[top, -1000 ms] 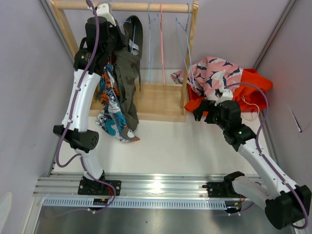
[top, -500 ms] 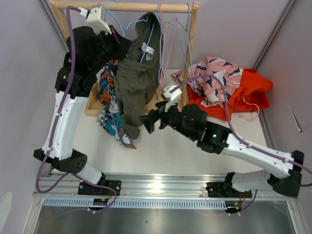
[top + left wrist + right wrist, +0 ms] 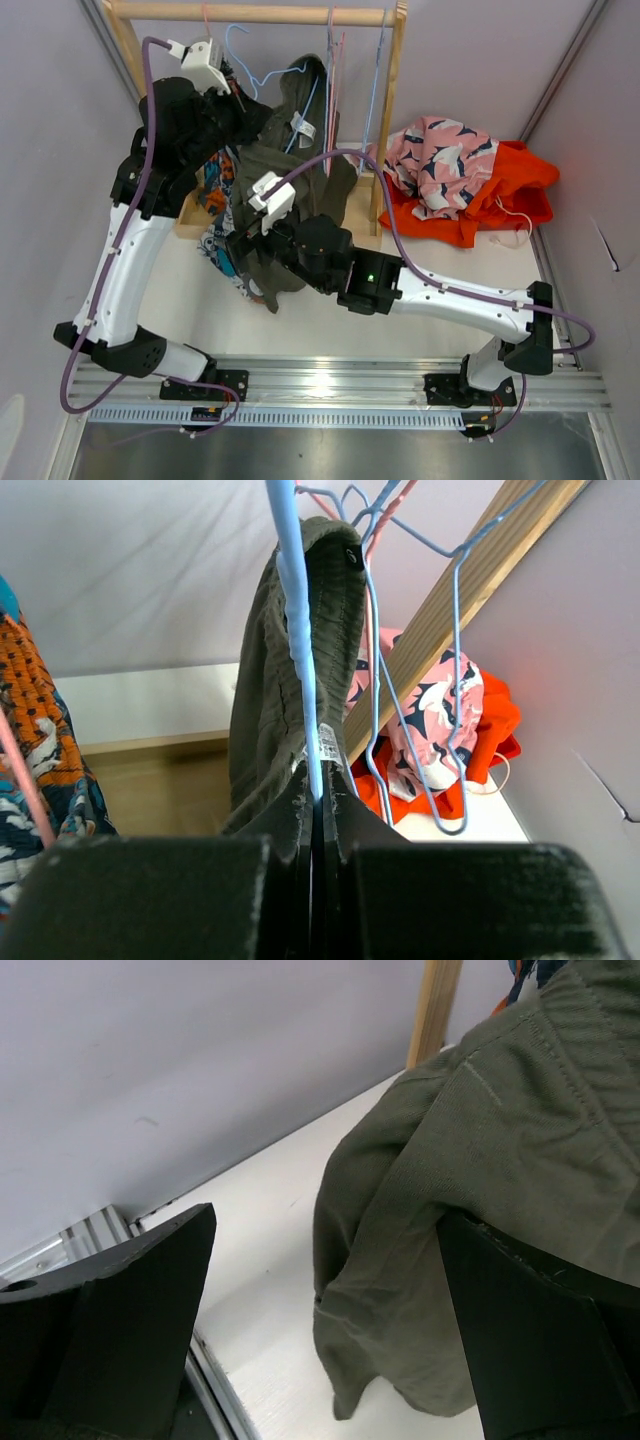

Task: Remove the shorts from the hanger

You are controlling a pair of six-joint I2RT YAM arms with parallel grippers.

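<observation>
Left gripper jaws pinch the blue hanger. Right gripper jaws are spread, olive shorts partly between them. Closing on a thin fold risks slipping; a hard pull could yank the hanger free.

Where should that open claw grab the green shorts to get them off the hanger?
Probably the loose hanging leg. The olive shorts drape over the blue hanger, which the left gripper pinches, and their lower folds dangle free. The open right gripper could come in sideways, close on a fold and pull down.
</observation>
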